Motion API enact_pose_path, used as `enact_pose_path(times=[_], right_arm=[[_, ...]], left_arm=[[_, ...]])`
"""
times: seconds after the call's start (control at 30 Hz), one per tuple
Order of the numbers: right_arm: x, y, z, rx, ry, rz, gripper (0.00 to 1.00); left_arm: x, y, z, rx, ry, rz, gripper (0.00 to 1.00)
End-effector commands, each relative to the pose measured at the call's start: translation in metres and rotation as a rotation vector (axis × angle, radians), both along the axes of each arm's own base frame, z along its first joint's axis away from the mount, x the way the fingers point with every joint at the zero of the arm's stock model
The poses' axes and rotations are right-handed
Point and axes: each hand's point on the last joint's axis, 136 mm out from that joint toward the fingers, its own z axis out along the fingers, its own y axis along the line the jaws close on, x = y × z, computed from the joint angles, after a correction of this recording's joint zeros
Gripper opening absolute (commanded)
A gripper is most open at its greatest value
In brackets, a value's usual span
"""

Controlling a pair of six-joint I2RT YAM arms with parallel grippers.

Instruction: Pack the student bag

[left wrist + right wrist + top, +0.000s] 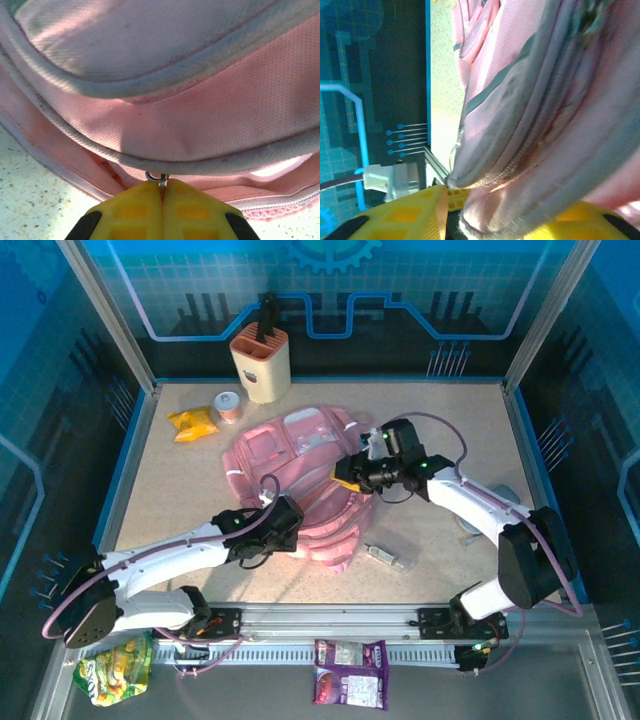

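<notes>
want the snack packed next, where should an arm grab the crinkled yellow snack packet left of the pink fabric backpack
Probably its left end, pinched from straight above: the crinkled yellow snack packet lies flat on the speckled table, so a sideways approach would likely just push it, and a small round roll crowds its right end.

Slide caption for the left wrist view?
Left gripper shut on the zip pull of the pink bag.
</notes>
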Motion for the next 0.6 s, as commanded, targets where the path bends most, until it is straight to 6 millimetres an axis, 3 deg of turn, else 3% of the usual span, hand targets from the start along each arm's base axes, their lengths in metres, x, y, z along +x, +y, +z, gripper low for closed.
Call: enact_pose_path(times=[0.0,0.17,0.27,0.43,0.57], right_arm=[[-0.012,0.025,-0.008,0.013,-0.007,0.027,0.50],[-0.031,0.044,-0.027,-0.023,0.007,0.031,0.50],[-0.036,0.055,-0.041,-0.032,0.025,0.037,0.43],[-0.041,0.065,-0.046,-0.029,0.038,0.077,0.17],[-0.041,0.054,-0.036,-0.052,0.005,0.095,0.01]], left_arm=[[0.009,-0.016,0.012,-0.027,-0.021,-0.037,0.00],[0.006,-0.010,0.006,-0.014,-0.017,-0.022,0.00],[0.006,-0.006,0.007,-0.018,-0.031,-0.009,0.00],[0.007,0.006,0.010,0.028,-0.056,0.004,0.00],[0.004,0.030,0.015,0.119,-0.079,0.027,0.00]])
